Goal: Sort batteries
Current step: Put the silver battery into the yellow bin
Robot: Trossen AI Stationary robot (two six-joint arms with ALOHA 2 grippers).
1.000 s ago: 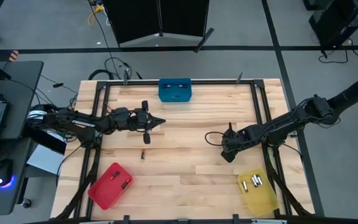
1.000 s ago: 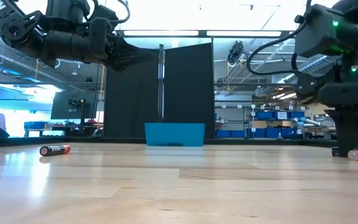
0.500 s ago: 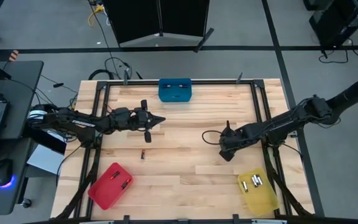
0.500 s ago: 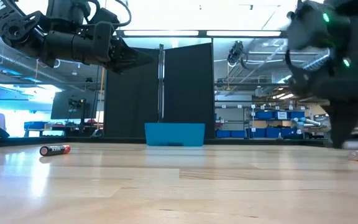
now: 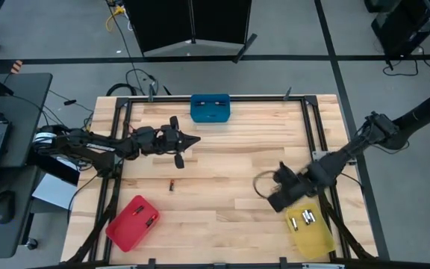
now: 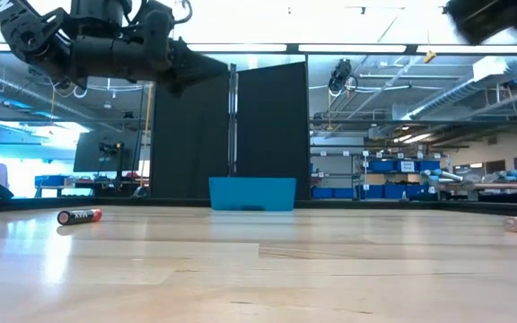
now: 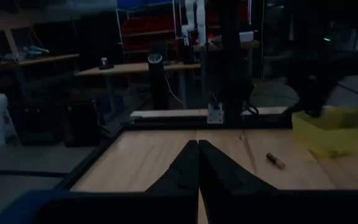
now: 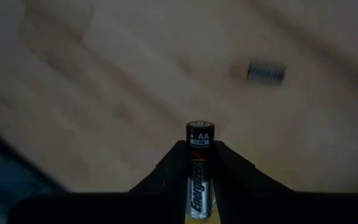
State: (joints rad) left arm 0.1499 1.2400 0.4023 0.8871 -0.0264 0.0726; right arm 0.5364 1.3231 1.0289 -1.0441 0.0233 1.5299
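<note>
The pale wooden plank counter (image 5: 215, 149) fills the middle of the high view. A blue rectangular bin (image 5: 210, 107) sits at its top edge, a red bin (image 5: 133, 222) lower left, a yellow bin (image 5: 309, 229) lower right. The left gripper (image 5: 193, 140), left of centre, is pressed closed and empty. The right gripper (image 8: 199, 163), just above the yellow bin, clamps a black AA battery (image 8: 197, 171). Another small dark battery (image 5: 172, 184) lies on the counter, lower left of centre.

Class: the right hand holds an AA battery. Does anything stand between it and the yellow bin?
Nothing visible does. The right hand grips the AA battery just beside the yellow bin, whose top is open. Some other batteries lie inside it.
</note>
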